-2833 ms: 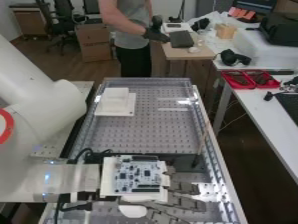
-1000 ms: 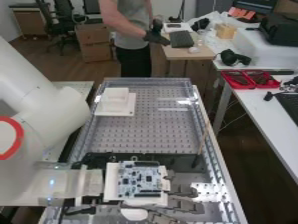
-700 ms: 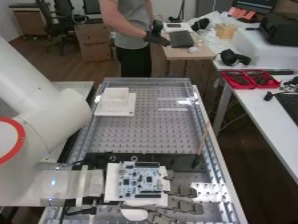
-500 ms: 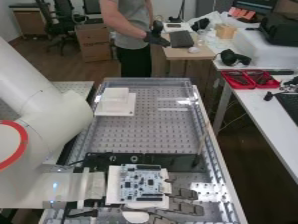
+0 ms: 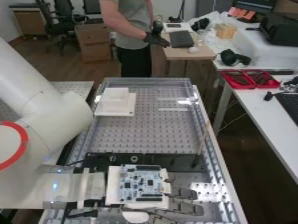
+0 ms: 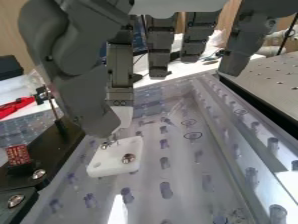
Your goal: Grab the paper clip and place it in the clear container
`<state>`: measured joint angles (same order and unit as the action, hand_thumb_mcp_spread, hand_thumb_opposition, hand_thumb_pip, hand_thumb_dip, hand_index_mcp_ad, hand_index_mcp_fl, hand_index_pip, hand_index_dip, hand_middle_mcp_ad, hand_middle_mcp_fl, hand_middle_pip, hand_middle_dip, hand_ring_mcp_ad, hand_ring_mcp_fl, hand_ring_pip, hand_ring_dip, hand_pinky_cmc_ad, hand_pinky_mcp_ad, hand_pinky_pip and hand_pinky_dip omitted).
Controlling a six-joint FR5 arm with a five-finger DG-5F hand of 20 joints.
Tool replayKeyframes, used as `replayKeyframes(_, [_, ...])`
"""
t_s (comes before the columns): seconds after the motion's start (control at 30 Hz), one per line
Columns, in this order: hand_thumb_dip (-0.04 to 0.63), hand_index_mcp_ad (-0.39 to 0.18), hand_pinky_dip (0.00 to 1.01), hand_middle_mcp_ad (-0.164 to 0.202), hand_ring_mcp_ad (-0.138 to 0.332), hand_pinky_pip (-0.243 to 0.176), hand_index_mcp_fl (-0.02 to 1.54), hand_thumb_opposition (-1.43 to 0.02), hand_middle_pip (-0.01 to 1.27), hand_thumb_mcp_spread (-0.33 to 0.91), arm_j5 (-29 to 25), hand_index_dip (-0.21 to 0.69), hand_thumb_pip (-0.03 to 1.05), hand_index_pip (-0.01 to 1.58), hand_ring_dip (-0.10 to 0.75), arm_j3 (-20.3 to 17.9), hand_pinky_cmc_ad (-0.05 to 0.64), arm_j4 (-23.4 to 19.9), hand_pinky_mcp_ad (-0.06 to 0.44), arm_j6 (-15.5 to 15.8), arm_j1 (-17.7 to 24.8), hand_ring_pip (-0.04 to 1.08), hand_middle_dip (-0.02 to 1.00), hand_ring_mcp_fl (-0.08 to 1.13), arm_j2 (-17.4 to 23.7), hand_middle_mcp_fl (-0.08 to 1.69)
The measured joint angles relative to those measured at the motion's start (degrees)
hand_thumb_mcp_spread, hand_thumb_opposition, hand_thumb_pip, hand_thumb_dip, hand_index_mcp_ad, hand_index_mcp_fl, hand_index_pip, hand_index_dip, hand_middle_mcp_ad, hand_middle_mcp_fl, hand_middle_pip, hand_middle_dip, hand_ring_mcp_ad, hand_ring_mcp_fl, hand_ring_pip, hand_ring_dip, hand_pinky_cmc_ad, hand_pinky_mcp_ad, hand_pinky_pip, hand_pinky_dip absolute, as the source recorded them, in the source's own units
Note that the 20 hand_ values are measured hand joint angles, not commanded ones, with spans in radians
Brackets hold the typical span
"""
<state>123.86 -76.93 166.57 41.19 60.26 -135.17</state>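
Observation:
The hand (image 5: pixel 187 208) is low over the near end of the clear-walled bench tray (image 5: pixel 206 135), its fingers extended away from the arm. In the wrist view the hand (image 6: pixel 74 75) has straight fingers, with its thumb close beside one white-tipped finger. Just below those two tips, a small silver wire piece (image 6: pixel 116 139), perhaps the paper clip, stands at a white plate (image 6: pixel 110 167) with screws. Whether the thumb or finger touches it is hard to see. Which part is the clear container cannot be told.
A white stepped block (image 5: pixel 116 107) sits on the perforated plate farther along the bench. Beside the hand lies a black bar (image 6: pixel 50 145) bearing a red part (image 6: pixel 19 155). Clear upright walls (image 6: pixel 246 130) run along the tray, and a thin stick (image 5: pixel 202 142) leans near its right side.
Compared with the earliest frame, the hand is slightly farther right and more of the black bar behind it shows. Over the last half second it has hardly moved.

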Motion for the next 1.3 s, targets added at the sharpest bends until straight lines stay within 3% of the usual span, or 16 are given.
replayKeyframes(0.3, [0.316,-0.188,0.19,0.035,0.098,0.021,0.40,-0.88,0.14,0.46,-0.25,0.152,0.66,1.53,0.098,-0.52,0.332,-1.19,0.278,-2.25,-0.03,0.10,0.20,0.00,0.09,0.20])
replayKeyframes(0.8, [0.298,-0.185,0.20,0.033,0.101,0.037,0.56,-0.93,0.14,0.48,-1.05,0.141,0.59,1.42,0.098,-3.50,0.330,-6.81,0.279,-9.64,-0.13,0.10,0.20,0.03,2.84,0.27])
replayKeyframes(1.1, [0.298,-0.185,0.20,0.037,0.101,0.037,0.56,-0.94,0.13,0.48,-1.96,0.140,0.59,1.42,0.098,-10.93,0.333,-15.46,0.281,-15.28,0.94,0.10,0.20,0.05,10.98,0.28])
replayKeyframes(1.3, [0.298,-0.185,0.20,0.037,0.101,0.037,0.56,-0.94,0.13,0.48,-2.50,0.140,0.59,1.42,0.094,-17.14,0.333,-22.20,0.278,-18.69,4.07,0.11,0.20,0.05,17.50,0.28])
